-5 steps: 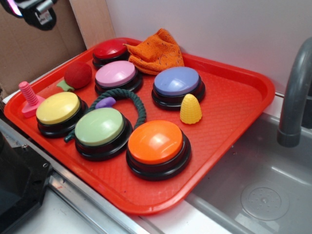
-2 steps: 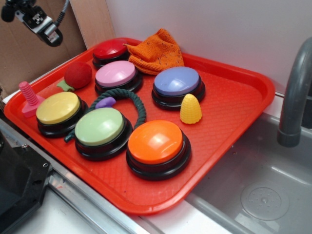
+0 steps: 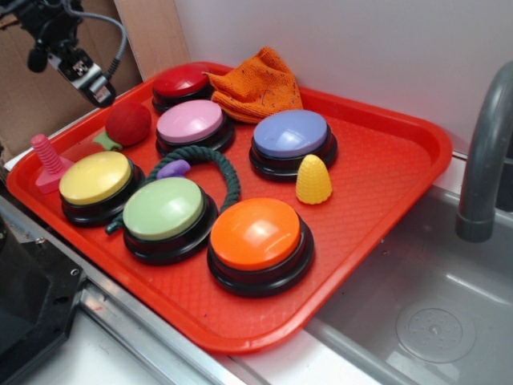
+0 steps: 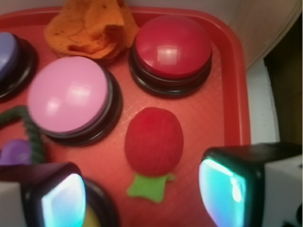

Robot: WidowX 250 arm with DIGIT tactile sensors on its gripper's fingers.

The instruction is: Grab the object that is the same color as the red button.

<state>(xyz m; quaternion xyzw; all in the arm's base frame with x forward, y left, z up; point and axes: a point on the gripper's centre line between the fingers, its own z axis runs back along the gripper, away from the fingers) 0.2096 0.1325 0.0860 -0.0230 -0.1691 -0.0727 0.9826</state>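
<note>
Small fuzzy dark-red ball with green leaf piece lies on red plastic tray, near the tray's raised rim; bare tray all round it. Glossy red dome button beyond the ball, pink-topped button beside it. Gripper hovers above the ball, jaws wide apart, holding nothing.

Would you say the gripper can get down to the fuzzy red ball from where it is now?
Probably yes. In the wrist view the gripper is open, with the fuzzy red ball lying in the gap ahead of its fingers. Nothing covers the ball; the pink button and red button stand apart from it.
</note>
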